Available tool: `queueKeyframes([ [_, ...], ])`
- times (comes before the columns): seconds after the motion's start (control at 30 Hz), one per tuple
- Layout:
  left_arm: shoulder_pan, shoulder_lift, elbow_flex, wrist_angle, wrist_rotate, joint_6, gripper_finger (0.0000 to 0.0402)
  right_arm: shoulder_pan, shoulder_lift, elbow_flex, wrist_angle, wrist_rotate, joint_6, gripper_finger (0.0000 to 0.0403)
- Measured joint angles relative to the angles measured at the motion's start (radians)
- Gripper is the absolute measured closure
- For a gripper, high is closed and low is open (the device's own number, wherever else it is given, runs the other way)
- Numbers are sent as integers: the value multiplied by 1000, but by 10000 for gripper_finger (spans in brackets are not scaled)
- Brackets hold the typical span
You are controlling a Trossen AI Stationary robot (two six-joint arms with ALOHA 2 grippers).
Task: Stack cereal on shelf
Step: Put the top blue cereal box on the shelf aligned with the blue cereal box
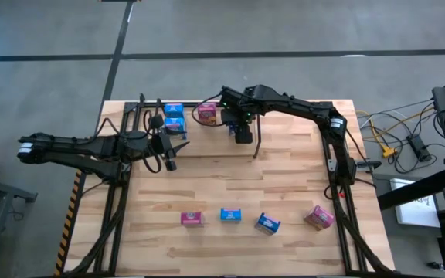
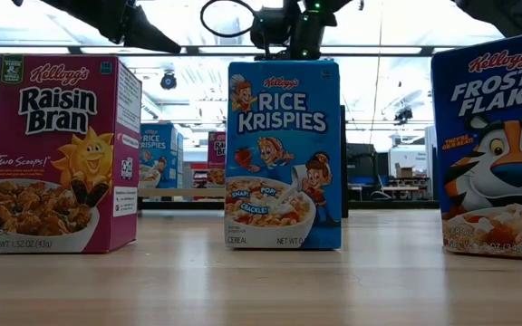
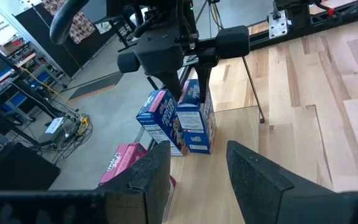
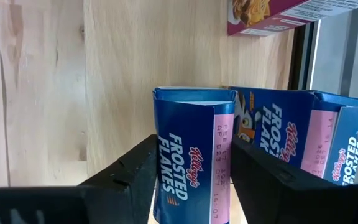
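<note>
A blue Frosted Flakes box (image 4: 191, 152) is seen clasped between the fingers of the right gripper (image 1: 242, 133), its top squeezed slightly inward, just beside a second Frosted Flakes box (image 4: 291, 140) at the back of the table. It is judged that the held box is being set down against its neighbour on the shelf (image 1: 141, 108); this would best be done by keeping the box upright, squaring its side to the neighbour, and releasing only once its base rests flat on the wood. The right arm is reached across the back of the table from its mount at the right edge, with the wrist turned downward over the box. The left gripper (image 1: 168, 158) is held spread and empty, over the back-left part of the table, aimed toward the same pair of boxes. A Raisin Bran box (image 1: 205, 113) stands near the back rail, and four more cereal boxes (image 1: 231, 215) remain in a row along the front of the table (image 1: 222, 181).
</note>
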State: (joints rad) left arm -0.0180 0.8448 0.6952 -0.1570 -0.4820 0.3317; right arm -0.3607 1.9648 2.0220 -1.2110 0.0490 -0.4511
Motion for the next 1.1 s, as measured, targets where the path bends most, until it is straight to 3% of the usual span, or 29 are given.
queueKeyframes([
  [0.33,0,0,0,0,0,0,261,-9,1,0,19,18,-12,193],
  [1.1,0,0,0,0,0,0,261,-10,-7,0,19,96,-21,197],
])
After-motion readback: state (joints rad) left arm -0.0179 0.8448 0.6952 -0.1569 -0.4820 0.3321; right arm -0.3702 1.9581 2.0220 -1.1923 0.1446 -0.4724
